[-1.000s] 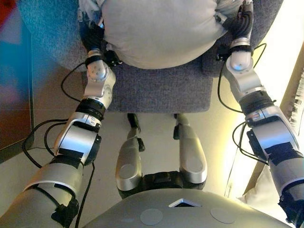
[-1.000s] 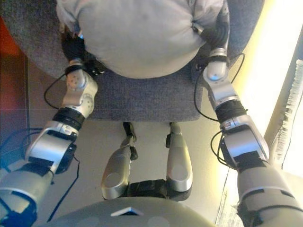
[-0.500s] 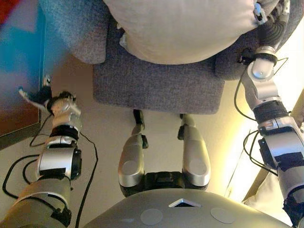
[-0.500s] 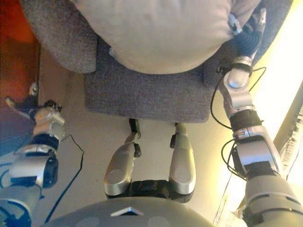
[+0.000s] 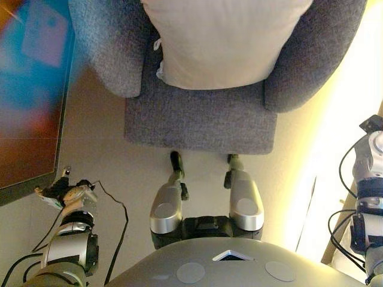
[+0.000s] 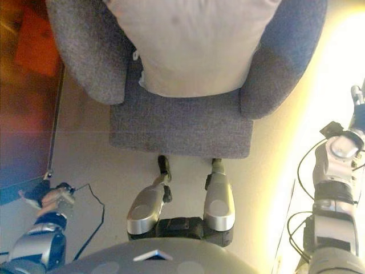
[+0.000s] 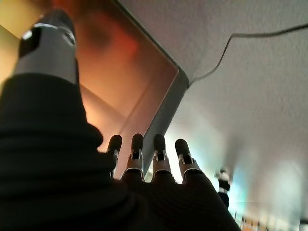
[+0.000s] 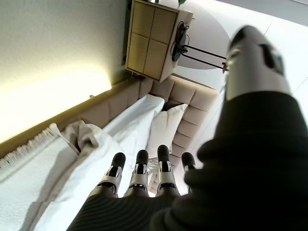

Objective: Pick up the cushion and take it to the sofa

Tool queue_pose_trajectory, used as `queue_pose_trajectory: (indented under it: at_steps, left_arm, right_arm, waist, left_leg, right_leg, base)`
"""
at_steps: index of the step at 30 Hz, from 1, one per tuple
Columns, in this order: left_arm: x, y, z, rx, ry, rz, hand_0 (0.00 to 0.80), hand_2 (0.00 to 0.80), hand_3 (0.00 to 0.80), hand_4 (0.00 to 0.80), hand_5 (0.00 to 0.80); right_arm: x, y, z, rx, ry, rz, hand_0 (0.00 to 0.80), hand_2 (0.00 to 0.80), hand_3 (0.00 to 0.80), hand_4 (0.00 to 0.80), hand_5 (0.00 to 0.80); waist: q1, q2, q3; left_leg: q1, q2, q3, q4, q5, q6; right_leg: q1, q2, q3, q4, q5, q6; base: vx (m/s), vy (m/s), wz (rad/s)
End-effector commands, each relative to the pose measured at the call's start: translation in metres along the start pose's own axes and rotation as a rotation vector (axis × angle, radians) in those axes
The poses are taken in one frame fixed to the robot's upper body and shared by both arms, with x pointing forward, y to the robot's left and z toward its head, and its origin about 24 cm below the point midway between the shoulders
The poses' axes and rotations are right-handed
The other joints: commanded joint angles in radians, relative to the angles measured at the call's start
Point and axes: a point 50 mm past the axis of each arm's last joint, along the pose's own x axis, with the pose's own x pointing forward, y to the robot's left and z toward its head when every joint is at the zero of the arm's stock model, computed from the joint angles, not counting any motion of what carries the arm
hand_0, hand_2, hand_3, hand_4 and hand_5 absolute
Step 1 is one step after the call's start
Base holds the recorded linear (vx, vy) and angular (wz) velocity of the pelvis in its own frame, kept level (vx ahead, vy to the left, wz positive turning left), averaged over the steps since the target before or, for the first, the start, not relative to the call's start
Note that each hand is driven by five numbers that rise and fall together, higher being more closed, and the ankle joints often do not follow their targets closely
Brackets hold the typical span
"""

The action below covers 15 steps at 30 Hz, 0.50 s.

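Left eye view shows the cushion (image 5: 224, 39) resting on the seat of the grey sofa (image 5: 200, 116), between its armrests, so the delivery looks done, with nothing left but to stand clear. Neither hand holds it: the left hand (image 5: 60, 190) hangs low beside the sofa, well apart from it. Each wrist view adds what the head views miss: the left hand's straight, empty fingers (image 7: 161, 156), and the right hand (image 8: 144, 178), likewise spread, facing a bed (image 8: 67, 163) with pillows (image 8: 166, 127).
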Motion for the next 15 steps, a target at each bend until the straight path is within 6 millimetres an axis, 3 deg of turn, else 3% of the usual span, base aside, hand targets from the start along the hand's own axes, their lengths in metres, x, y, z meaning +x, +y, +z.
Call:
queue_pose_trajectory:
  at_steps: [1, 5, 9, 12, 15]
  left_arm:
    - [0.008, 0.036, -0.032, 0.157, 0.033, 0.07, 0.0, 0.0, 0.0, 0.0, 0.0]
    - [0.007, 0.057, -0.058, 0.23, 0.11, 0.098, 0.0, 0.0, 0.0, 0.0, 0.0]
    - [0.003, 0.067, -0.083, 0.345, 0.206, 0.029, 0.0, 0.0, 0.0, 0.0, 0.0]
    - [-0.004, 0.079, -0.108, 0.414, 0.313, -0.008, 0.0, 0.0, 0.0, 0.0, 0.0]
    - [-0.016, 0.088, -0.133, 0.481, 0.425, -0.059, 0.0, 0.0, 0.0, 0.0, 0.0]
  right_arm:
    - [0.007, -0.011, 0.02, -0.023, -0.102, -0.009, 0.0, 0.0, 0.0, 0.0, 0.0]
    - [0.006, -0.032, 0.007, -0.099, -0.033, -0.059, 0.0, 0.0, 0.0, 0.0, 0.0]
    - [-0.013, -0.062, -0.04, -0.247, 0.181, -0.089, 0.0, 0.0, 0.0, 0.0, 0.0]
    - [-0.054, -0.086, -0.097, -0.369, 0.426, -0.059, 0.0, 0.0, 0.0, 0.0, 0.0]
    - [-0.126, -0.108, -0.157, -0.46, 0.72, 0.003, 0.0, 0.0, 0.0, 0.0, 0.0]
  waist:
    - [-0.004, -0.062, -0.144]
    - [0.001, -0.075, -0.198]
    - [-0.007, -0.086, -0.239]
    - [-0.015, -0.092, -0.263]
    - [-0.021, -0.1, -0.279]
  left_leg:
    - [0.007, -0.037, -0.004, 0.104, -0.163, 0.018]
    - [0.048, -0.032, 0.006, 0.1, -0.174, 0.022]
    - [0.077, -0.028, 0.019, 0.101, -0.182, 0.024]
    - [0.1, -0.028, 0.029, 0.1, -0.187, 0.03]
    - [0.133, -0.03, 0.039, 0.094, -0.195, 0.038]
  right_leg:
    - [-0.035, -0.005, -0.039, 0.085, -0.113, 0.046]
    - [0.004, -0.007, -0.036, 0.082, -0.113, 0.052]
    - [0.038, -0.005, -0.03, 0.072, -0.114, 0.054]
    - [0.061, -0.007, -0.024, 0.057, -0.104, 0.058]
    - [0.083, -0.01, -0.019, 0.039, -0.087, 0.064]
  base:
    - [0.131, 0.002, -0.03]
    - [0.125, 0.016, -0.01]
    - [0.075, 0.051, 0.02]
    - [0.054, 0.043, 0.0]
    - [0.061, 0.024, -0.11]
